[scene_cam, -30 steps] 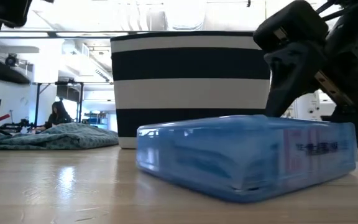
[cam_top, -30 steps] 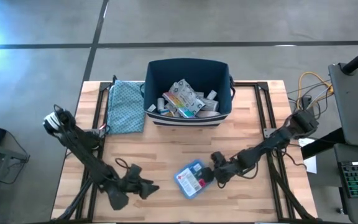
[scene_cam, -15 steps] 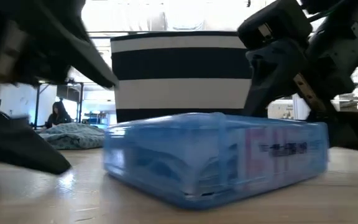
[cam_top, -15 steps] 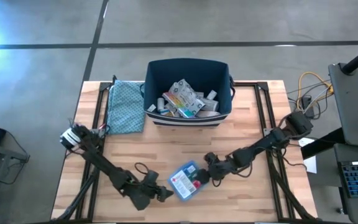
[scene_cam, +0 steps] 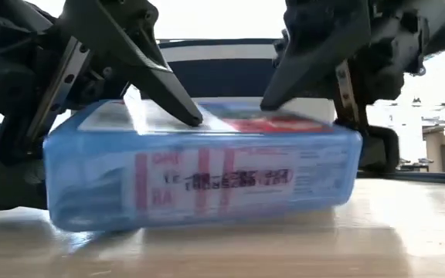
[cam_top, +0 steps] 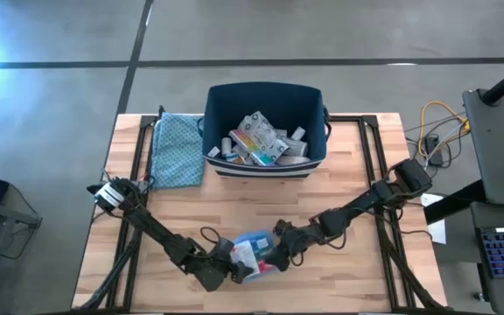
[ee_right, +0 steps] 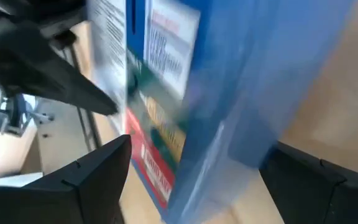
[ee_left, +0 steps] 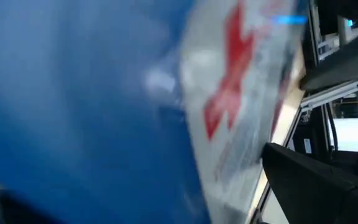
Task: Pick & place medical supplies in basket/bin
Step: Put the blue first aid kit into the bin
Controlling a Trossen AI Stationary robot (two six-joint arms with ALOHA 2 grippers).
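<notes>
The flat blue-and-red packet (cam_top: 250,254) lies near the table's near edge, between my two grippers; whether it is off the wood, I cannot tell. My left gripper (cam_top: 227,267) is at its left end and my right gripper (cam_top: 278,255) at its right end. In the low view the packet (scene_cam: 207,170) fills the picture, with a dark finger on top from each side. The navy bin (cam_top: 265,87) stands at the far edge holding several supplies. My left gripper has the packet's left end between its fingers, coming slanted down from the table's left. One finger (scene_cam: 184,108) lies on the packet's top face (scene_cam: 153,123). The other finger is hidden by the packet in the left wrist view (ee_left: 104,93). My right gripper has the packet's right end (ee_right: 216,93) between its two fingers (ee_right: 104,168), coming slanted down from the table's right. One finger (scene_cam: 284,85) lies on the top face. The other stands low at that end.
A folded teal patterned cloth (cam_top: 176,149) lies left of the bin at the far left. Bare wood lies between the bin and the packet. Black frame rails run along both table sides. A desk with cables and a keyboard stands beyond the right edge.
My right gripper moved toward the table's left, pushing the packet along the wood toward the left and near edges. My left gripper came in from the near left toward the packet and reached its left end. The packet turned a little on the way.
</notes>
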